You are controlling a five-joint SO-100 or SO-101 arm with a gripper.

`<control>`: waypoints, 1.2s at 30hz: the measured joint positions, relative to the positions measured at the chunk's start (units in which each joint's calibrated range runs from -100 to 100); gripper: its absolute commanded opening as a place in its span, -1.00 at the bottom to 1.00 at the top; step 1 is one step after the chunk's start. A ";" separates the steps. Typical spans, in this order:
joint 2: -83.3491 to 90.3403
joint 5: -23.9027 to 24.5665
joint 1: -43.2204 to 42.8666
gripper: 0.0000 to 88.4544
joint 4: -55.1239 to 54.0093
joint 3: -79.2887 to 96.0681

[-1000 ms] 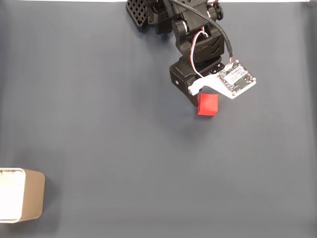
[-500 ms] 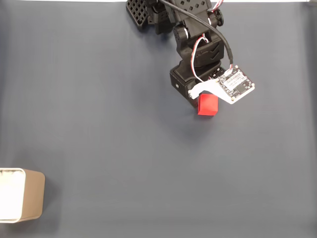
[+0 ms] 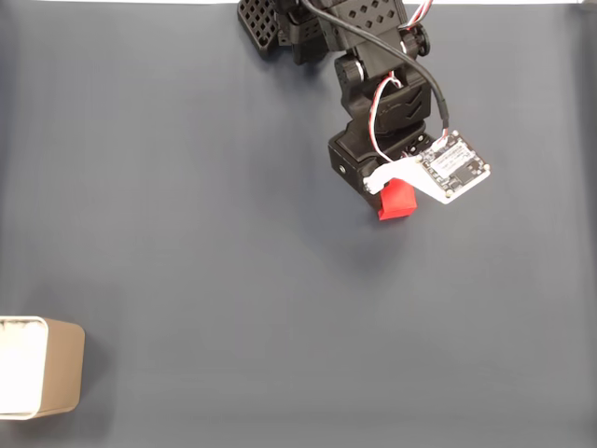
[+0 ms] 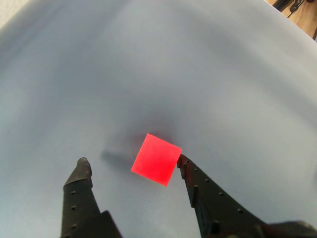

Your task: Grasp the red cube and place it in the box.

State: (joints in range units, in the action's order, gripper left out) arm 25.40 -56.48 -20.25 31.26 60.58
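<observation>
The red cube (image 4: 156, 158) lies on the grey mat, turned diagonally in the wrist view. My gripper (image 4: 132, 162) is open around it. The right fingertip (image 4: 184, 164) touches the cube's right corner, while the left fingertip (image 4: 83, 165) stands well apart from it. In the fixed view the red cube (image 3: 399, 203) peeks out from under the arm's white bracket and circuit board (image 3: 454, 166), which hide the fingers. The tan box (image 3: 56, 367) with its white inside sits at the lower left edge, far from the cube.
The black arm base (image 3: 317, 23) stands at the top middle of the fixed view. The grey mat (image 3: 233, 261) stretches flat between cube and box. A strip of wooden floor (image 4: 302, 12) shows at the top right of the wrist view.
The wrist has shifted slightly right and down. The cube has been nudged a little right and has turned from square-on to diagonal.
</observation>
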 measured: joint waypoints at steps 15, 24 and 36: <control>-1.48 0.34 -1.78 -0.10 -0.32 -1.99; -1.74 0.34 -2.37 -0.16 -0.32 -2.17; -3.04 -0.34 -2.37 -0.46 -0.32 -2.71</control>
State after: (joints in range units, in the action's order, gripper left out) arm 22.36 -56.83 -22.63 30.95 57.87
